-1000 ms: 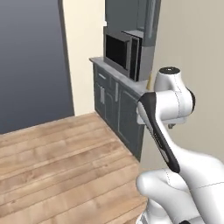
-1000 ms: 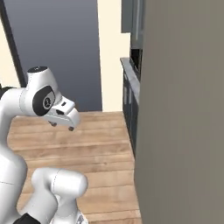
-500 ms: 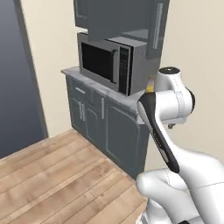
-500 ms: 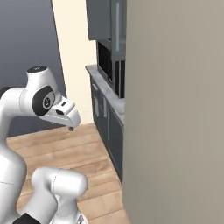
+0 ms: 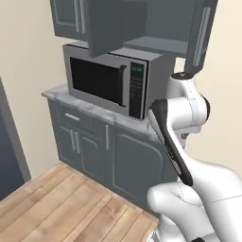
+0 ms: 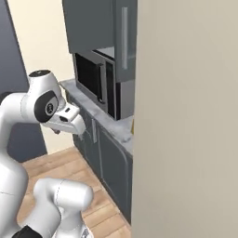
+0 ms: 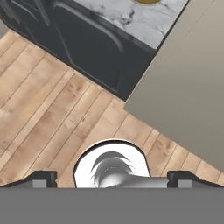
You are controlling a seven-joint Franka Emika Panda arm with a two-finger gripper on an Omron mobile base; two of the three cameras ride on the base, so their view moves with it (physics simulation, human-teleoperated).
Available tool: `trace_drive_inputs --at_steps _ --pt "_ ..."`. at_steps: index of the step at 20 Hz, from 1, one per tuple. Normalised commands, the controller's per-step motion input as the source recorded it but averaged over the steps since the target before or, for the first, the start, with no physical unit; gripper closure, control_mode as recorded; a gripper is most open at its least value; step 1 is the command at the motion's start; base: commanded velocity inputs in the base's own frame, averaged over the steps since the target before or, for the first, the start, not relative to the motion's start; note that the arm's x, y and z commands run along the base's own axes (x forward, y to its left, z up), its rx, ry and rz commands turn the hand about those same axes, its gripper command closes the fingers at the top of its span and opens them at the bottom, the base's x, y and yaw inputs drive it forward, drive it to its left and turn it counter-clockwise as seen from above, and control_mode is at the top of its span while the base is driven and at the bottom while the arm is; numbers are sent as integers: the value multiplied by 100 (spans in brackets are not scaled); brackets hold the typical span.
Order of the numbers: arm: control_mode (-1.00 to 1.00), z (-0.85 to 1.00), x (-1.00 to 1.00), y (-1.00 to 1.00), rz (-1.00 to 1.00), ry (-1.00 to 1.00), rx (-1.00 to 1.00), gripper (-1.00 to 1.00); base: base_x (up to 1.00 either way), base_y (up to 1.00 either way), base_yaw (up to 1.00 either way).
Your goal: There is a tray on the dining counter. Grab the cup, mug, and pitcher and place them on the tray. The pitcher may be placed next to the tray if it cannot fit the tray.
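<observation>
The arm is folded up close to its body. Its pincer points down at the wood floor, its two tips wide apart at the picture's bottom corners and holding nothing. Ahead stands a marble surface on grey cabinets, with a microwave on it under upper cupboards. A yellow-orange sliver, likely the pitcher, sits on that surface right of the microwave, close to a beige wall. It is mostly cut off.
</observation>
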Motion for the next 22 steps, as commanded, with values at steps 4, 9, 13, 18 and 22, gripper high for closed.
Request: trace_drive_inputs --at_steps 4,9,13,18,22 --pt "100 0 0 0 0 0 0 -100 35 36 -49" --pt "100 0 0 0 0 0 0 -100 21 23 -50" --pt "100 0 0 0 0 0 0 -100 26 43 -40" --pt "100 0 0 0 0 0 0 -100 39 67 -28" --pt "100 0 0 0 0 0 0 -100 44 57 -25"
